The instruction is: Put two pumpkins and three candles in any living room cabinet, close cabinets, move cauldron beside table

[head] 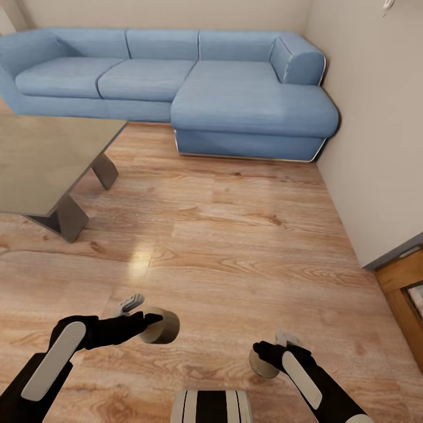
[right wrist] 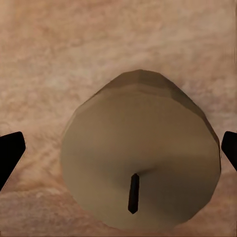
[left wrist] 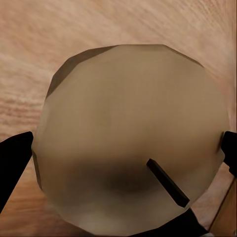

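Two tan-beige candles are held above the wooden floor. In the head view one candle (head: pixel 163 326) sits on its side at the tips of my left gripper (head: pixel 154 323), which is shut on it. From the left wrist the same candle (left wrist: pixel 128 123) shows its round face and dark wick between the black fingers (left wrist: pixel 12 163). My right gripper (head: pixel 273 352) is shut on the other candle (head: pixel 261 364), low in the head view. That candle (right wrist: pixel 143 158) shows wick-first from the right wrist. The grey glossy table (head: pixel 35 158) stands at the left.
A blue corner sofa (head: pixel 176 76) runs along the far wall. A beige wall (head: pixel 376 147) closes the right side. A brown wooden unit (head: pixel 405 294) shows at the right edge. Bare wooden floor (head: pixel 235 235) stretches between the table and the wall.
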`<state>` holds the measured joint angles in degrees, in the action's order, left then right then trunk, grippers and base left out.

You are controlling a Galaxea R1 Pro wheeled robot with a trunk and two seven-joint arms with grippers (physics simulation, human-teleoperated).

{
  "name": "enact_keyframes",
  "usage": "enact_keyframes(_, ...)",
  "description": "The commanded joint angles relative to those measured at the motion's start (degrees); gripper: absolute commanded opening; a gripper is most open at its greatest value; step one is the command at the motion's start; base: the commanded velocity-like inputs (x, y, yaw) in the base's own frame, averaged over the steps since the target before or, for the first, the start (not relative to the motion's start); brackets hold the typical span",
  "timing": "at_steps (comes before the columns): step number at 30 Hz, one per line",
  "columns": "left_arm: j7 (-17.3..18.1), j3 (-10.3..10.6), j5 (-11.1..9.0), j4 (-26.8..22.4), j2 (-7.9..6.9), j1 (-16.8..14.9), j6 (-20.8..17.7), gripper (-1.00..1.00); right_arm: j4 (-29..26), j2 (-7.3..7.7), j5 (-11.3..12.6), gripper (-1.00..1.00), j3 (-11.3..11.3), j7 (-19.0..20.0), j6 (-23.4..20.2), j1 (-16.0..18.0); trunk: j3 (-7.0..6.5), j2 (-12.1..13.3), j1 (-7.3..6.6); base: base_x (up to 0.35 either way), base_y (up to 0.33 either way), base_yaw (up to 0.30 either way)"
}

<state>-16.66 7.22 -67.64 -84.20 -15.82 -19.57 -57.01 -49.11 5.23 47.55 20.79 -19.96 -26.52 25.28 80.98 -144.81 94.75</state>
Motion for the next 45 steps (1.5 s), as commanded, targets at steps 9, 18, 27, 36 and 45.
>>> enact_keyframes(9,-0.66,0.08,-0.91,-0.08,-0.09,-0.03,-0.11,-1.00,-0.11,0.04,0.48,1.00,0.30,0.25,0.75,0.04,0.48,-0.04,0.04,0.000,0.000,0.000)
enact_keyframes(18,-0.66,0.11,-2.22,-0.25,-0.09,-0.03,-0.20,-1.00,0.23,0.04,0.44,1.00,0.30,0.35,0.79,0.04,1.37,-0.10,0.14,0.000,0.000,0.000)
enact_keyframes(27,-0.66,0.16,-2.75,-0.27,-0.09,-0.03,-0.20,-1.00,0.28,0.04,-0.33,1.00,0.30,0.44,0.85,0.04,1.37,-0.10,0.14,0.000,0.000,0.000)
enact_keyframes(36,-0.66,0.16,-2.77,-0.26,-0.09,0.03,-0.20,-1.00,2.63,-0.04,-2.07,1.00,0.30,0.53,0.86,0.04,1.37,-0.10,0.14,0.000,0.000,0.000)
enact_keyframes(45,-0.66,0.17,-2.77,-0.26,-0.09,0.15,-0.20,-1.00,2.88,-0.04,-2.19,1.00,0.30,1.20,0.86,0.04,1.37,-0.10,0.14,0.000,0.000,0.000)
